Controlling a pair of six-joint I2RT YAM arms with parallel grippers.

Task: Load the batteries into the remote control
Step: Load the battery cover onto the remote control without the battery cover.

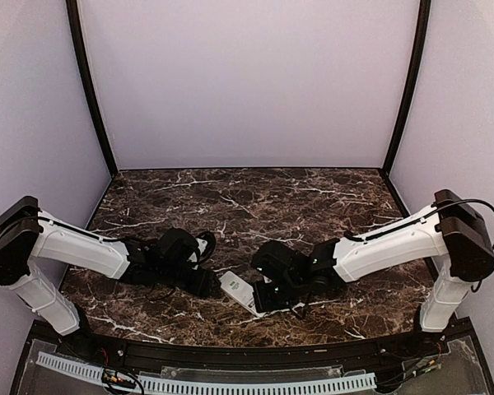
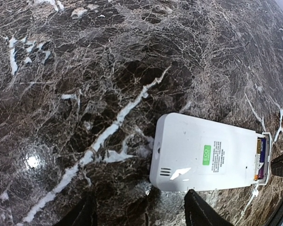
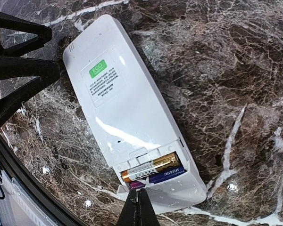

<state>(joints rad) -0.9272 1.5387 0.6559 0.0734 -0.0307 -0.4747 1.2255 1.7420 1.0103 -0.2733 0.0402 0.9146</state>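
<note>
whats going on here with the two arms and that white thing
Both arms are working on the remote control, which lies face down on the marble table. Its battery bay is open with two batteries lying in it. The right arm's jaws are shut at that end; the left arm's jaws stand open by the other end.

My left arm and right arm stretch low and inward; left claw spread wide, right claw pinched together.

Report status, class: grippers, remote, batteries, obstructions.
Left gripper open, by remote control. Right gripper shut at open compartment. Two batteries seated. No obstruction seen.
</note>
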